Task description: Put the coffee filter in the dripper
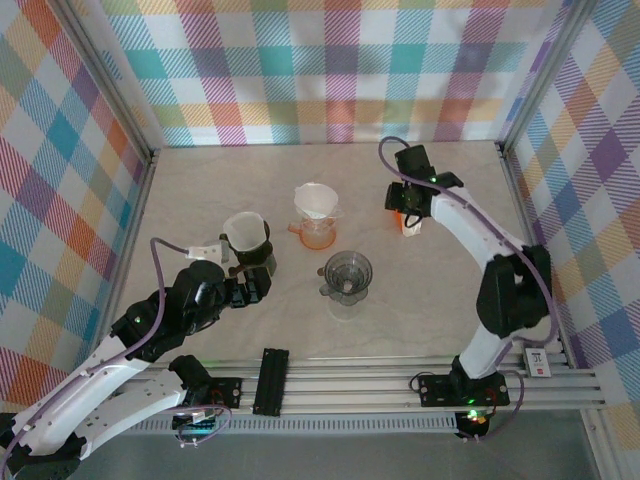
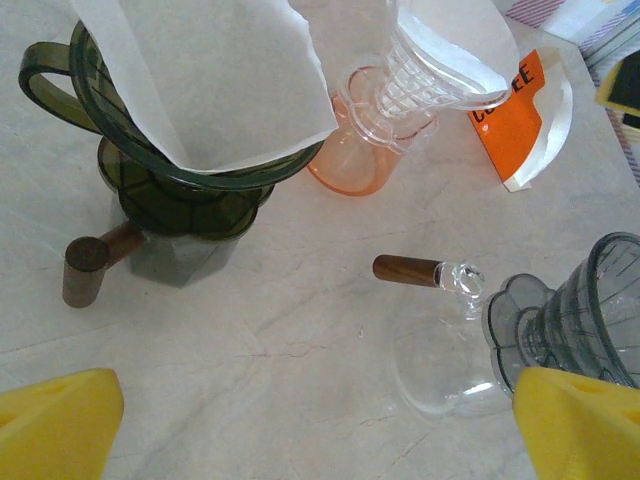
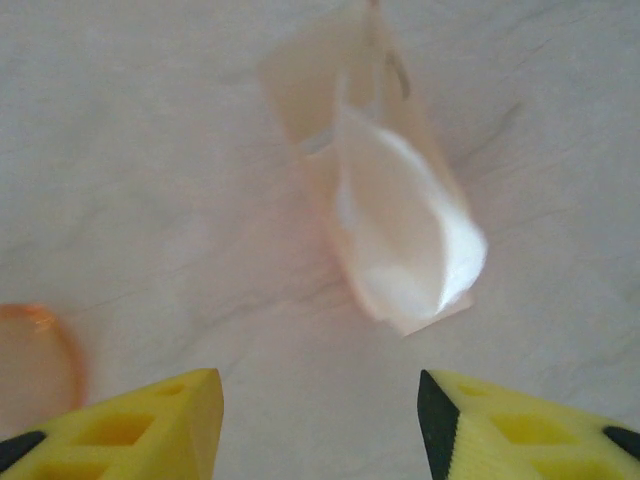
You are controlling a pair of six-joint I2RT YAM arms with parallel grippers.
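Note:
An empty grey dripper [image 1: 347, 270] sits on a glass server with a wooden handle [image 2: 410, 270] at the table's centre, and shows at the right edge of the left wrist view [image 2: 590, 310]. The orange-and-white coffee filter pack [image 1: 410, 230] lies at the back right, its mouth gaping with white filter paper inside [image 3: 400, 230]. My right gripper [image 1: 407, 212] moves well above the pack, and its yellow jaws [image 3: 320, 420] stand open with nothing between them. My left gripper [image 1: 250, 287] hangs open [image 2: 320, 430] high over the table, left of the grey dripper.
A dark green dripper [image 2: 190, 170] holding a white filter [image 2: 200, 80] stands on a server at the left. A clear dripper [image 2: 420, 70] on an orange base [image 1: 317, 233], also lined with a filter, stands behind the centre. Checked walls enclose the table.

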